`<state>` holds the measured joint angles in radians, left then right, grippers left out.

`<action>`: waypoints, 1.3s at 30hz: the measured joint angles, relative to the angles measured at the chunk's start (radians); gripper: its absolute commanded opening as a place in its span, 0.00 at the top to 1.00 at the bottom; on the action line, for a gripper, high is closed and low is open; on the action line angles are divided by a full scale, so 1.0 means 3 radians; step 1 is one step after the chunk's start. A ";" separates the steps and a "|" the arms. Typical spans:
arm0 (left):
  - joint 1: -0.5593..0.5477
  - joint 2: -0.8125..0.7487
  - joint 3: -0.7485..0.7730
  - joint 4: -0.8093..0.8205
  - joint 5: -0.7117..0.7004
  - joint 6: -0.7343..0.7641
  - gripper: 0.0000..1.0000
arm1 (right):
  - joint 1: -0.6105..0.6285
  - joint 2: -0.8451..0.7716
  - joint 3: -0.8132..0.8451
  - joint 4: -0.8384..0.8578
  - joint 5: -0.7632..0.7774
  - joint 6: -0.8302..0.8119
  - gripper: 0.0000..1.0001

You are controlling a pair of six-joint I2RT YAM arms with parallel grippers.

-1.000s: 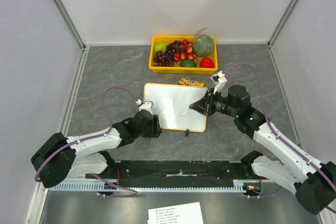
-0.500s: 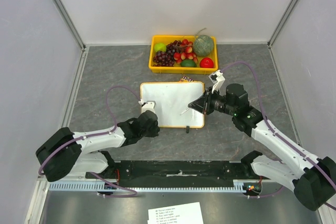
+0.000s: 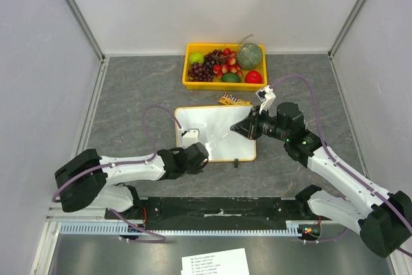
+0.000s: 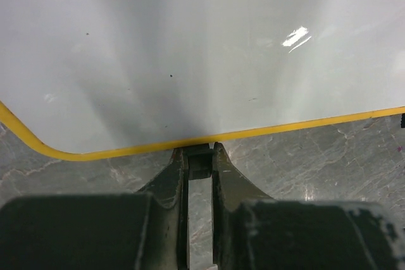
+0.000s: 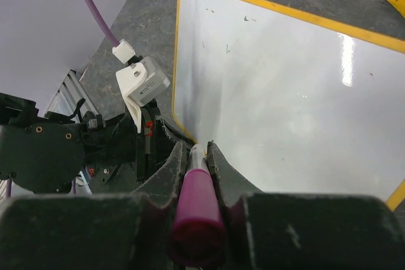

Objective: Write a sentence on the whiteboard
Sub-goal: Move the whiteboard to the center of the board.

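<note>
The whiteboard [image 3: 215,127], glossy white with a thin yellow-orange frame, lies flat in the middle of the table. No sentence shows on it; its face [image 5: 285,93] is blank apart from a few specks. At the board's near edge my left gripper [image 3: 201,152] is shut on a small black clip foot [image 4: 200,162], right below the frame and the board [image 4: 202,55]. My right gripper [image 3: 241,129] hovers over the board's right half, shut on a pink-purple marker [image 5: 196,194] whose tip [image 3: 226,138] points down at the surface.
A yellow tray [image 3: 187,69] of fruit stands behind the board, and a snack packet [image 3: 233,100] lies by the board's far edge. Another black clip foot [image 3: 235,162] sits at the board's near edge, right of the middle. A printed paper sheet [image 3: 215,262] lies in front of the arm bases.
My left gripper has moved a little at the board's near edge and closed on the clip foot. The board has turned and shifted slightly. The right gripper has barely moved.
</note>
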<state>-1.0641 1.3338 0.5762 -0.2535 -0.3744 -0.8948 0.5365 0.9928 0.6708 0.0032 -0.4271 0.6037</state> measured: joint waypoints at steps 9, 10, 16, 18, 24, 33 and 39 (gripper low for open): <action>-0.0421 0.0173 0.0270 -0.0473 -0.0089 -0.0504 0.93 | 0.0000 -0.0003 0.0000 0.0005 0.0029 -0.0034 1.00; -0.0453 0.0184 0.0285 -0.0501 -0.0089 -0.0547 0.87 | 0.0000 -0.0003 0.0000 0.0005 0.0032 -0.0043 1.00; -0.0618 0.0221 0.0336 -0.0595 -0.0080 -0.0757 0.54 | 0.0000 -0.0003 0.0000 0.0004 0.0038 -0.0070 1.00; -0.0704 0.0221 0.0336 -0.0626 -0.0001 -0.0810 0.43 | 0.0000 -0.0003 0.0000 0.0004 0.0047 -0.0072 1.00; -0.0781 0.0055 0.0340 -0.0624 0.0116 -0.0834 0.22 | 0.0000 -0.0028 0.0015 -0.0014 0.0060 -0.0090 1.00; -0.0781 -0.0899 0.0346 -0.0721 0.0103 -0.0594 0.05 | 0.0000 -0.0167 0.0056 -0.0089 0.0079 -0.0173 1.00; -0.0739 -0.1150 0.0511 -0.0895 0.0024 -0.0281 0.00 | 0.0000 -0.0238 0.0056 -0.0159 0.0125 -0.0210 1.00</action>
<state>-1.2858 0.9890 0.7296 -0.5220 -0.3672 -0.9791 0.5365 0.9215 0.6876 -0.0444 -0.3897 0.5407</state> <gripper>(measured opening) 0.987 0.165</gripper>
